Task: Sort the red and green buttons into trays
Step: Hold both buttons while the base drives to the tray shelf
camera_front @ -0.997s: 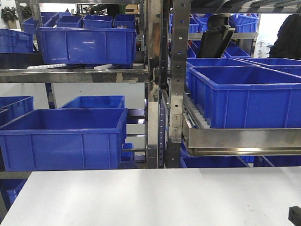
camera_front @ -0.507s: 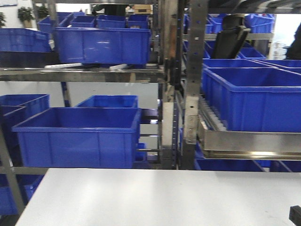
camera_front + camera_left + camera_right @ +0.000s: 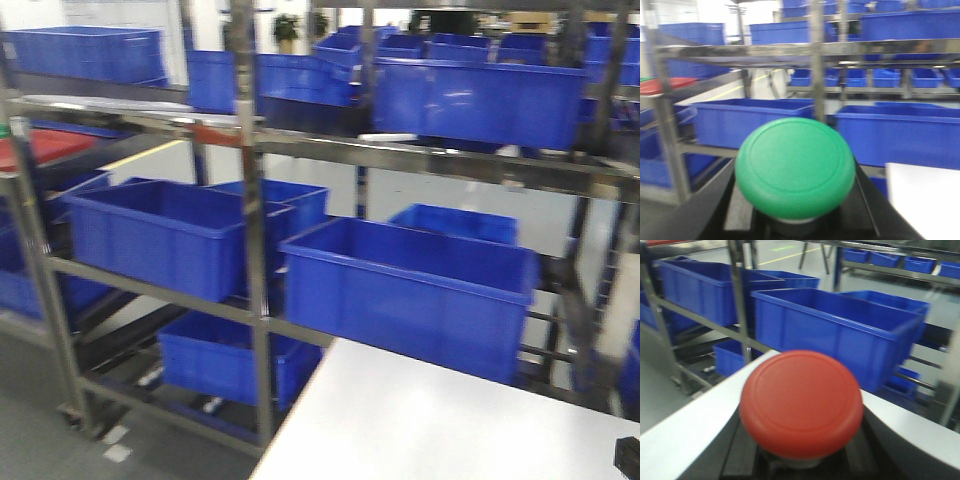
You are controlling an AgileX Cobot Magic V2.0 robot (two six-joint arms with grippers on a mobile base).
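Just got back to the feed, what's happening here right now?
Each arm is carrying one button. The left gripper holds the green button, and the right gripper holds the red button; each cap fills its wrist view. Neither button is in a tray yet. The front camera faces metal racks of blue crates, with a corner of the white table below. A red tray sits on the rack at far left.

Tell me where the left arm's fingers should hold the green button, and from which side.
Hold the green button by the dark body below its cap, from the two sides, fingers kept under the rim. The cap is a smooth, round dome wider than what sits beneath it, so it would likely slip; the left wrist view shows little of the body itself.
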